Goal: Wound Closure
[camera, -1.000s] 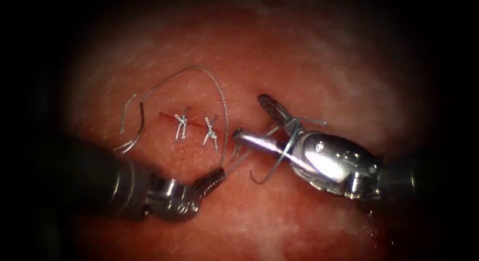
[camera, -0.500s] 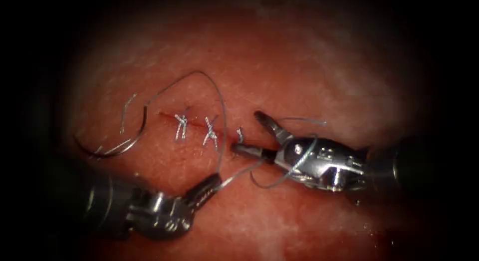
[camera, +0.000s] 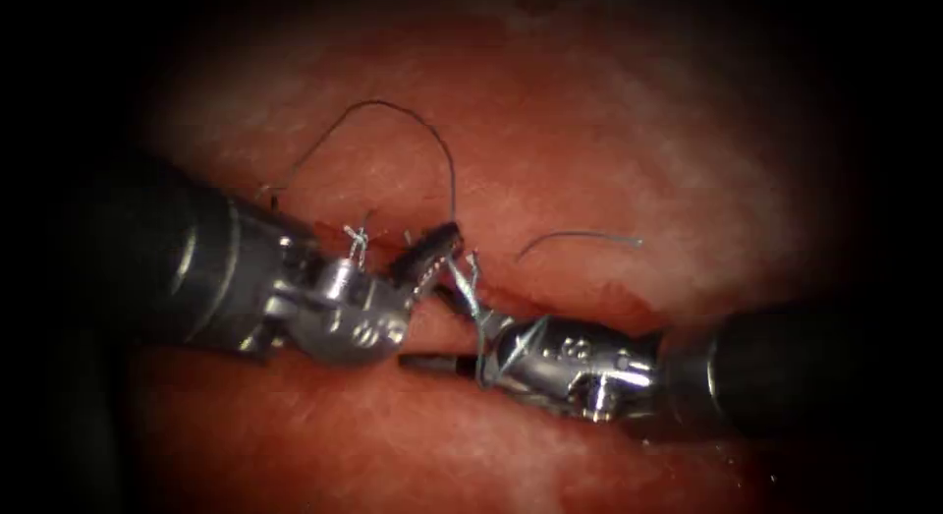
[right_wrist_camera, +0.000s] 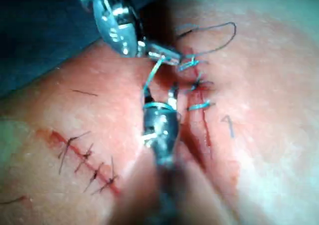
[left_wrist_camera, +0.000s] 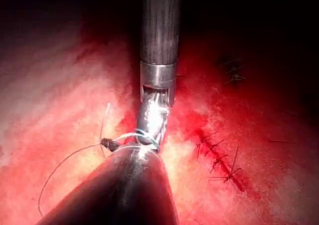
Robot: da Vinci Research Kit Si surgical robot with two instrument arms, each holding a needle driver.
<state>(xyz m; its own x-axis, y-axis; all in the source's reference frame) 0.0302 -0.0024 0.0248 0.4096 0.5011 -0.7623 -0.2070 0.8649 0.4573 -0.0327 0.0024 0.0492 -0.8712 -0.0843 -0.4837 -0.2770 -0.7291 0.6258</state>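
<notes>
My left tool (camera: 437, 244) reaches in from the left over the stitched cut (camera: 580, 300), its jaws shut on the thread (camera: 393, 108), which arcs up over the tissue (camera: 589, 141). The right tool (camera: 420, 327) lies low on the cut's right side with its jaws apart and nothing between them. A loop of thread (camera: 480, 349) is wound round its neck. A free tail (camera: 580, 234) lies right of the stitches (camera: 356, 241). In the right wrist view the loop (right_wrist_camera: 157, 105) circles the right tool (right_wrist_camera: 160, 128), and the left tool (right_wrist_camera: 167, 55) holds the strand. The left shaft hides the needle.
An older stitched cut (left_wrist_camera: 219, 155) lies apart from the working cut; the right wrist view has it as the stitched cut (right_wrist_camera: 84, 160). Red fluid (camera: 614, 308) wets the open right end of the cut.
The left tool has swung up and right from below the cut to over the stitches, carrying the thread. The right tool has dropped down and left with the loop round it.
</notes>
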